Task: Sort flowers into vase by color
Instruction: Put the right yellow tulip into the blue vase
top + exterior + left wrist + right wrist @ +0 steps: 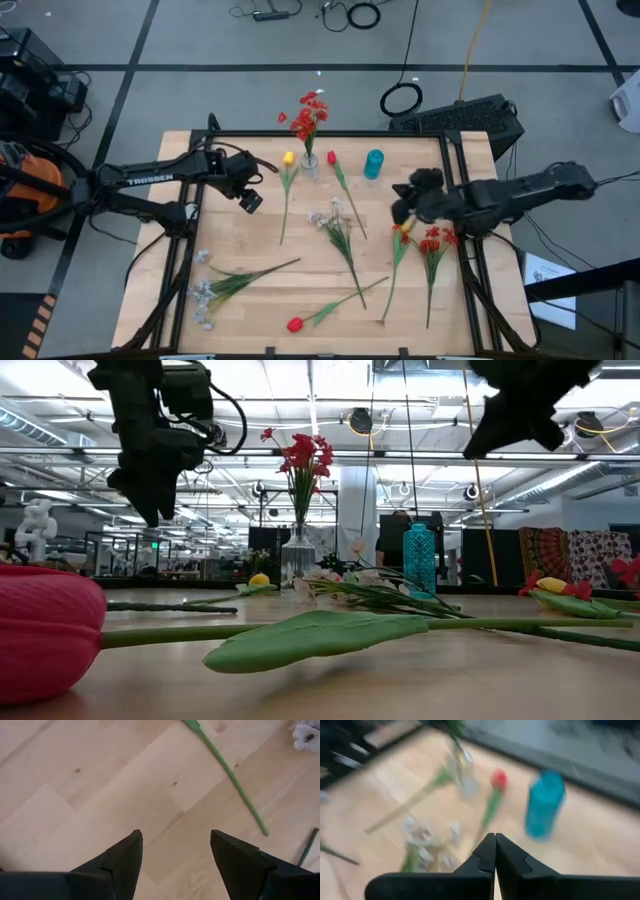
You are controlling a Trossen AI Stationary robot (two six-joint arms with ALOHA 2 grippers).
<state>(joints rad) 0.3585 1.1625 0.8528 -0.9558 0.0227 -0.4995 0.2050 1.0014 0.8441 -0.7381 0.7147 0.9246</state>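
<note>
A clear glass vase (310, 166) at the table's far side holds a bunch of red flowers (312, 110); a teal vase (374, 163) stands to its right. Lying flat on the table are a yellow tulip (288, 158), a red tulip (331, 157), a white spray (333, 214), a white-grey spray (204, 291), another red tulip (295, 324), a yellow flower (404, 231) and a red cluster (432, 240). My left gripper (250, 200) (175, 837) hovers open over bare wood left of the yellow tulip's stem (235, 775). My right gripper (400, 210) (495, 836) is shut and empty, raised above the table and facing the vases.
A black frame (330, 133) runs along the table's far edge, and a large black case lies beyond the far right corner. Bare wood (230, 225) shows under the left gripper. In the low view both grippers hang well above the tabletop.
</note>
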